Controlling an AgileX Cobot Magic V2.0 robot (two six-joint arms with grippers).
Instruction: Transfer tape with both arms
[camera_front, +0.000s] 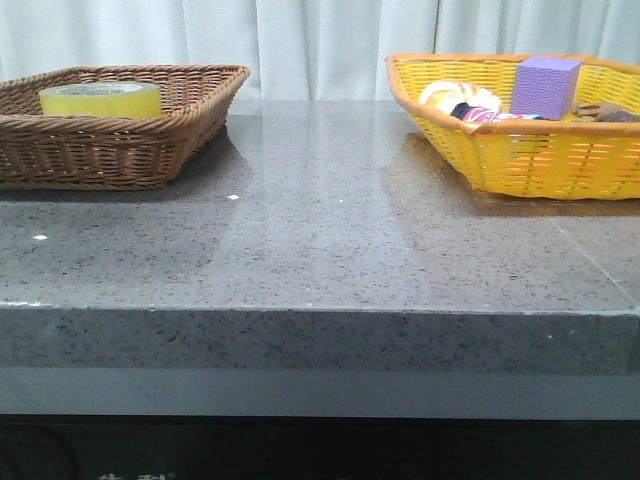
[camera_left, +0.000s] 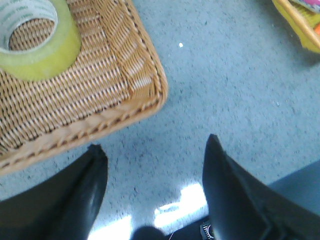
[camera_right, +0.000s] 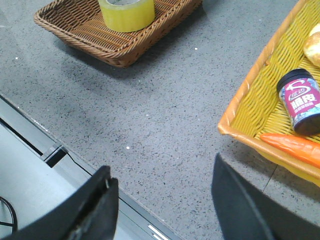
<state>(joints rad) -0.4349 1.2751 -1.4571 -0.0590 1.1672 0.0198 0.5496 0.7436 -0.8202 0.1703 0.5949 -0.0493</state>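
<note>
The yellow tape roll (camera_front: 100, 99) lies flat in the brown wicker basket (camera_front: 120, 150) at the back left of the grey table. It also shows in the left wrist view (camera_left: 35, 42) and the right wrist view (camera_right: 126, 13). Neither arm appears in the front view. My left gripper (camera_left: 152, 145) is open and empty above the bare table, just outside the corner of the brown basket (camera_left: 100, 100). My right gripper (camera_right: 160, 172) is open and empty above the table's front edge, near the yellow basket (camera_right: 250, 95).
The yellow basket (camera_front: 520, 150) at the back right holds a purple cube (camera_front: 545, 85), a dark jar (camera_right: 300, 100), an orange carrot-like item (camera_right: 295, 147) and other small items. The table's front edge (camera_front: 320, 310) is close.
</note>
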